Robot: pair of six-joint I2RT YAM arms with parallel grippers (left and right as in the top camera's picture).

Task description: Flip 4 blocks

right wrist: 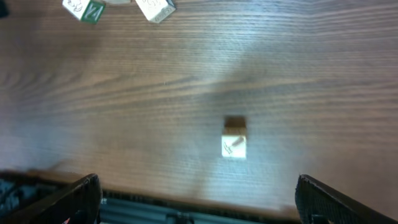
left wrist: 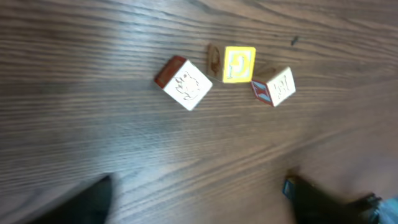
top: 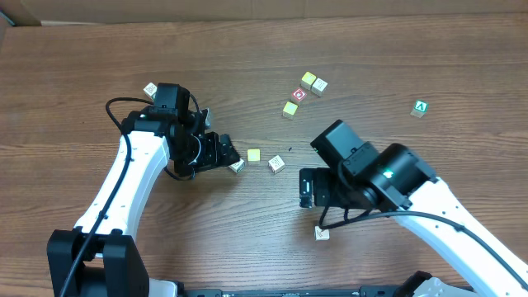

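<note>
Three blocks lie in a row at mid-table: a white-faced block (top: 238, 166) (left wrist: 185, 83) with a red side, a yellow-faced block (top: 254, 155) (left wrist: 239, 64), and a pale block (top: 276, 164) (left wrist: 275, 86) with a striped side. My left gripper (top: 223, 153) (left wrist: 199, 205) hovers open just left of the white-faced one, nothing between its fingers. A fourth block (top: 322, 234) (right wrist: 234, 142) with a red-orange mark sits near the front edge. My right gripper (top: 308, 190) (right wrist: 199, 202) is open above the table, behind that block and apart from it.
Another pale cube (top: 151, 89) lies by the left arm's wrist. A red-circle cube (top: 299, 95) with yellow and cream neighbours (top: 308, 79) sits at the back centre. A green "A" cube (top: 421, 108) is at the back right. The table's front edge (right wrist: 186, 211) shows under the right gripper.
</note>
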